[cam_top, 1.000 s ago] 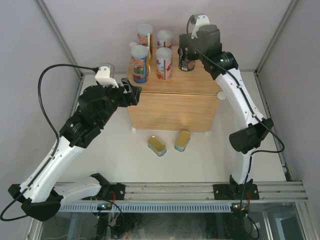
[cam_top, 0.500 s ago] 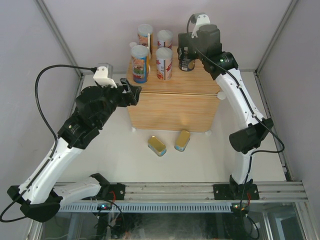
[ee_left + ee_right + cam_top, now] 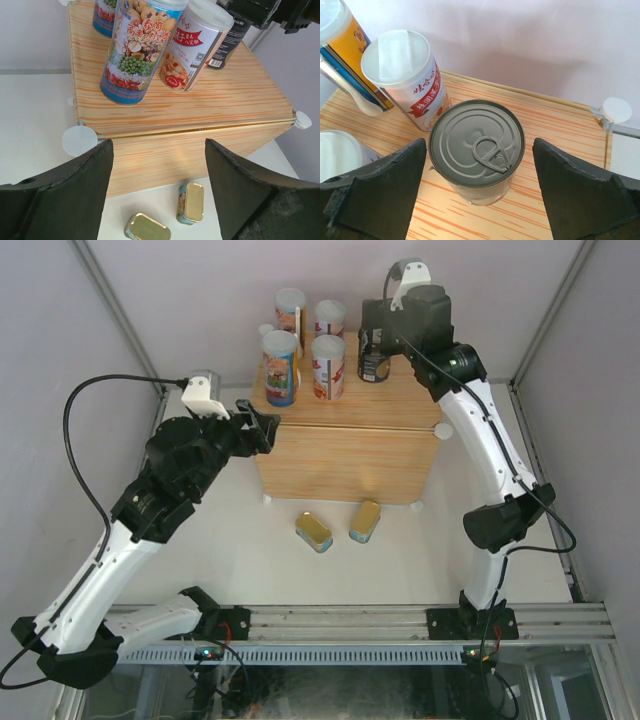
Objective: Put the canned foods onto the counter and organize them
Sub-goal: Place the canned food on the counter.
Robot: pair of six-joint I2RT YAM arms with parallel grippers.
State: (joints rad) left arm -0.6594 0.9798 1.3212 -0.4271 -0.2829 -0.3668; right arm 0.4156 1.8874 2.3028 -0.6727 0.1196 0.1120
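On the light wood counter [image 3: 345,445] stand several tall white-lidded cans [image 3: 328,365] at the back left. A dark can with a metal pull-tab top [image 3: 476,145] stands beside them at the back right [image 3: 373,362]. My right gripper [image 3: 479,143] hangs open over that dark can, one finger off each side, touching nothing. Two flat gold tins [image 3: 313,532] [image 3: 365,521] lie on the white table in front of the counter. My left gripper [image 3: 159,145] is open and empty off the counter's front left corner [image 3: 262,425], with the tins [image 3: 191,201] showing between its fingers.
White round connectors [image 3: 616,110] stick out at the counter's corners. Grey walls close the space behind and at both sides. The arms' mounting rail [image 3: 330,620] runs along the near edge. A black cable [image 3: 85,430] loops off the left wrist.
My right gripper has opened wider and drawn up and back from the dark can, which stays standing on the counter. The left arm has edged slightly left.
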